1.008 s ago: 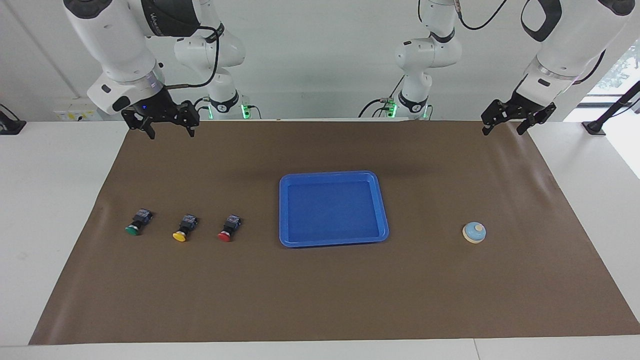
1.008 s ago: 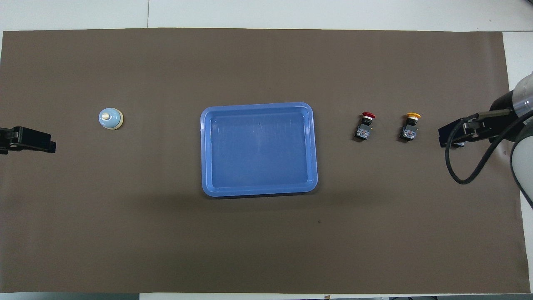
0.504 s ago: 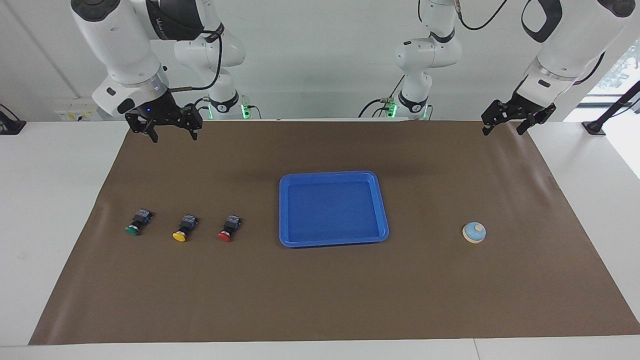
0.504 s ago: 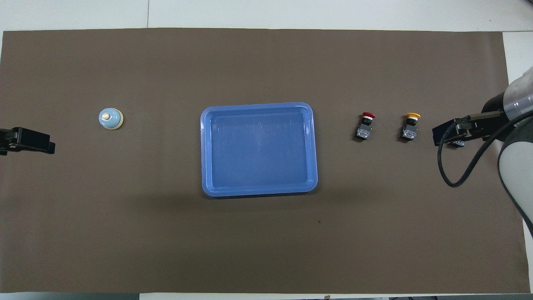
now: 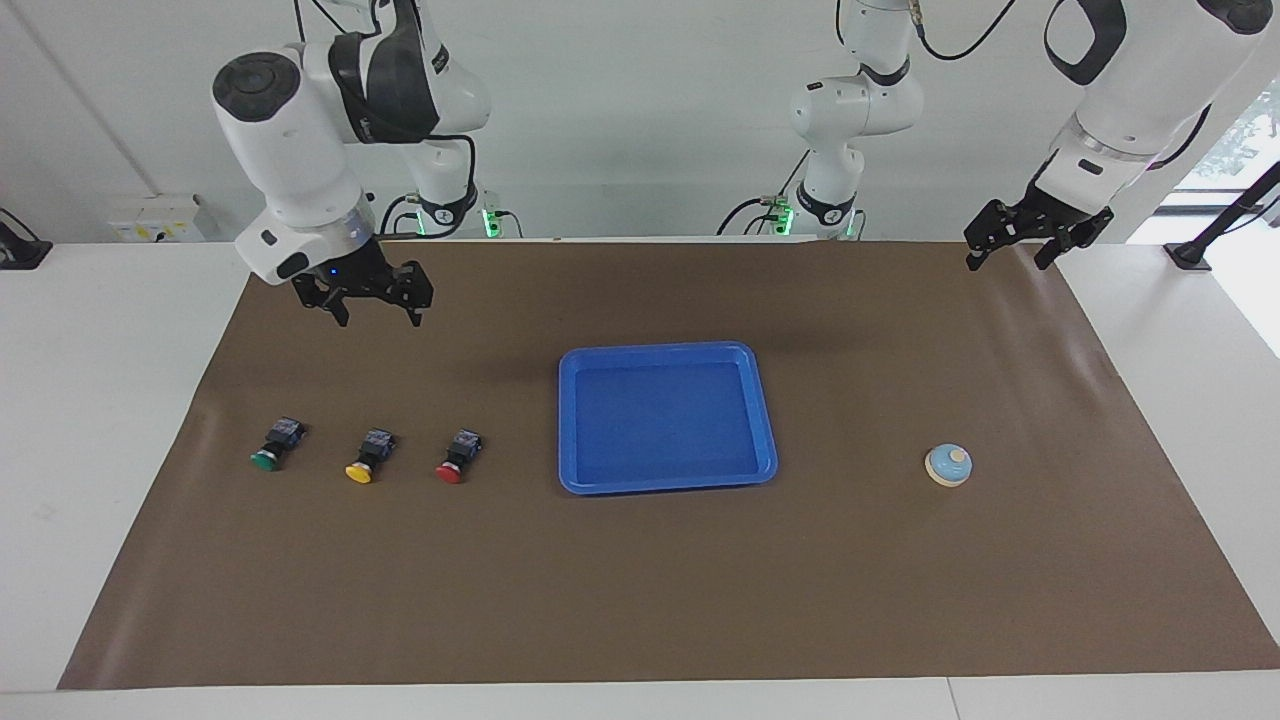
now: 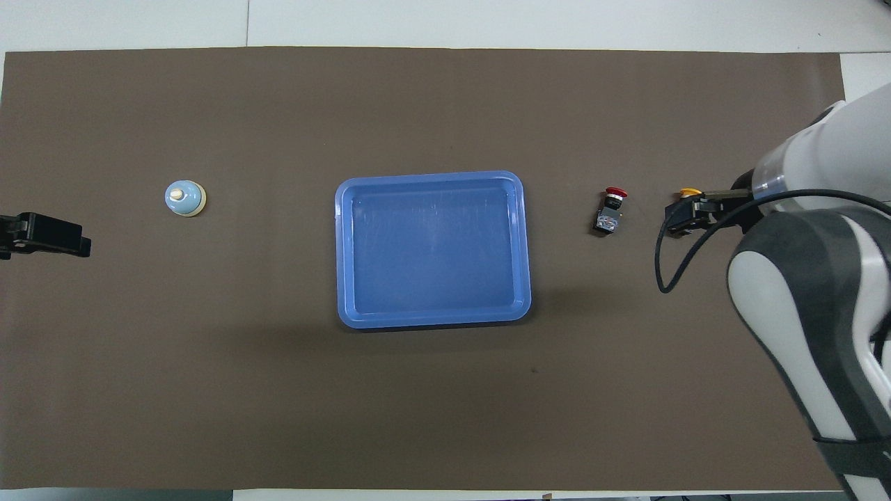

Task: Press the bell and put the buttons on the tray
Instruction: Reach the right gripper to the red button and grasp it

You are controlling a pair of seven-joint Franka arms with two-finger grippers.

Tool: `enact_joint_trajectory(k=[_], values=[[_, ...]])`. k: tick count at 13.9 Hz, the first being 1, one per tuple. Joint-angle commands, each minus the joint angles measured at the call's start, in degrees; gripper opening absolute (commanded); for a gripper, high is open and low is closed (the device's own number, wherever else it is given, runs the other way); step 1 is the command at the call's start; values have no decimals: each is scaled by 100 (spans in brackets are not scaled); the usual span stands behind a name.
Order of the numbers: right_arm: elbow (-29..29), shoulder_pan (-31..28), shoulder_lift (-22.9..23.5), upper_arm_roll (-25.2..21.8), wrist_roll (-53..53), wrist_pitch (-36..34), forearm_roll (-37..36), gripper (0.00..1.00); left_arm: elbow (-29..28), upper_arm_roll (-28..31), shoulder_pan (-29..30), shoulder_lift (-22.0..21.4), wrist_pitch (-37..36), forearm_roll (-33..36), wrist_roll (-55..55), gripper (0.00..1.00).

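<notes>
- Facing view: right gripper point(image 5: 378, 313) hangs above the surface point(image 5: 640, 560), fingers wide apart and empty; the buttons point(image 5: 363, 456) lie farther from the robots.
- Left gripper point(image 5: 1010, 252) waits, open, empty.

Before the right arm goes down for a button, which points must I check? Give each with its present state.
1. Right gripper open and empty: ok.
2. Green button, yellow button, red button free on the mat, apart: ok.
3. Tray holds nothing: ok.
4. Right gripper directly over a button: not ok, it hangs over bare mat.
5. Left gripper waits, open, away from the bell: ok.
</notes>
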Motion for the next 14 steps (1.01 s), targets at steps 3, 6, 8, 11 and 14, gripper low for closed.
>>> enact_joint_trajectory(k=[3, 6, 8, 11, 14], values=[[-867, 310, 385, 21, 781, 1533, 57, 100, -64, 20, -3, -80, -41, -32, 10, 100], [-1403, 311, 587, 21, 1045, 2613, 57, 100, -64, 20, -3, -80, -41, -32, 10, 100], [-1396, 302, 920, 21, 1378, 2932, 57, 100, -64, 20, -3, -80, -32, -32, 10, 100], [-1387, 285, 1299, 13, 1450, 3302, 57, 100, -64, 20, -3, -80, -41, -32, 10, 100], [-1378, 249, 1572, 4, 1459, 3618, 22, 100, -64, 20, -3, -80, -41, -32, 10, 100]])
